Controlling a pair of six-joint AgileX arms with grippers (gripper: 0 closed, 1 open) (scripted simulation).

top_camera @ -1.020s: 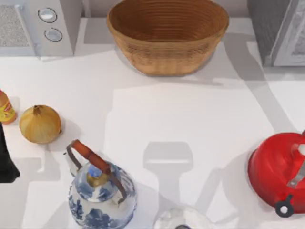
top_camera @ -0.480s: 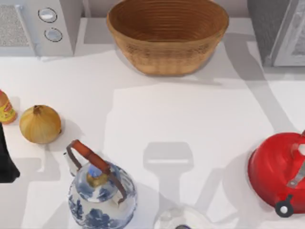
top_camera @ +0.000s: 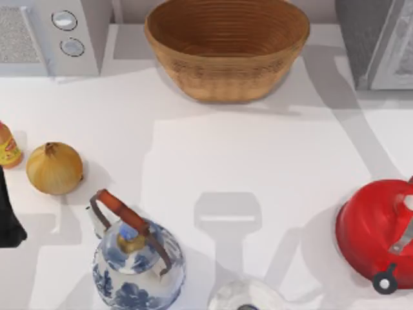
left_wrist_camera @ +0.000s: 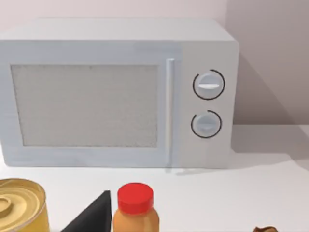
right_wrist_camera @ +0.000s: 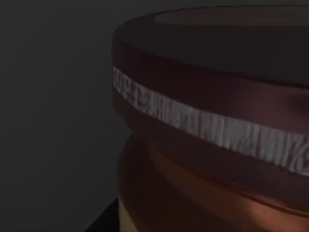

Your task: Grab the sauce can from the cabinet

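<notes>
- The right wrist view is dim and sits very close to the sauce can (right_wrist_camera: 212, 130): a dark maroon rim with a pale scuffed band, and a brownish body below it, in a shadowed enclosure. I cannot tell how the right gripper's fingers stand.
- The left arm (top_camera: 9, 213) is parked at the table's left edge; its fingers' state cannot be told.
- On the white table (top_camera: 258, 161): an orange bottle (top_camera: 8, 146) beside an onion (top_camera: 54, 168), a blue-and-white teapot (top_camera: 137, 261) near the front, a red kettle (top_camera: 377, 234) at the right, and a wicker basket (top_camera: 227, 45) at the back.
- A microwave (left_wrist_camera: 116, 92) stands at the back left, with a yellow can (left_wrist_camera: 21, 205) in front of it.
</notes>
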